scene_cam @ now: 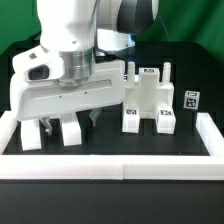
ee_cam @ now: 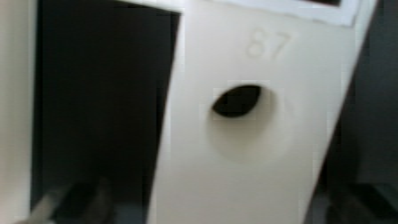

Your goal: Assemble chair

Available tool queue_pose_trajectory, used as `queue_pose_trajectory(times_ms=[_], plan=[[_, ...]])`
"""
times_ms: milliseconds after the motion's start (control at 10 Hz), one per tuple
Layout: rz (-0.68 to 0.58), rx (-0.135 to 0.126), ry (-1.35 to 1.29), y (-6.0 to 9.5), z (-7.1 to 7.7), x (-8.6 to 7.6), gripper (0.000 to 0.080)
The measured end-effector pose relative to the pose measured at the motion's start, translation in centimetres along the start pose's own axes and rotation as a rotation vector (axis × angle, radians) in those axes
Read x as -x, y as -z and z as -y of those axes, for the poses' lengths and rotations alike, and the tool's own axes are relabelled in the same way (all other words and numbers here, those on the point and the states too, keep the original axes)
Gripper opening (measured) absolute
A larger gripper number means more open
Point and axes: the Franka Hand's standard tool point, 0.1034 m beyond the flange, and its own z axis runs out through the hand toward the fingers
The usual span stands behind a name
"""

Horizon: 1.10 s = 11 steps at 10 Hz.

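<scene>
In the wrist view a flat white chair part (ee_cam: 240, 120) with a dark oval hole and a raised "87" stands between my gripper's (ee_cam: 214, 208) dark fingers (ee_cam: 54, 205). Dark bands show on both sides of it, so the jaws look open around it. In the exterior view my gripper (scene_cam: 72, 122) hangs low over the exterior view's left of the table, above a short white block (scene_cam: 70, 131). A second white block (scene_cam: 30, 135) stands beside it. The partly joined white chair (scene_cam: 148, 100), with tags, stands apart to the exterior view's right.
A long white rail (scene_cam: 110, 165) edges the black table along the front and both sides. A small tagged white piece (scene_cam: 190, 99) sits just to the exterior view's right of the chair. The arm's big white body hides the table behind it.
</scene>
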Motion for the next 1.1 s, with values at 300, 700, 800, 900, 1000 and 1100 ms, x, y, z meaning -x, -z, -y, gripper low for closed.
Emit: queue_pose_trajectory(times_ms=[300, 700, 800, 900, 1000, 1100], plan=[[0.000, 0.000, 0.000, 0.0, 0.0, 0.0, 0.0285], [0.000, 0.000, 0.000, 0.0, 0.0, 0.0, 0.0285], [0.000, 0.001, -0.009, 0.1, -0.1, 0.1, 0.0285], [0.001, 0.000, -0.039, 0.3, -0.1, 0.4, 0.0285], [0.005, -0.007, -0.080, 0.8, 0.1, 0.7, 0.0285], [0.007, -0.014, -0.103, 1.5, 0.3, 0.8, 0.0287]])
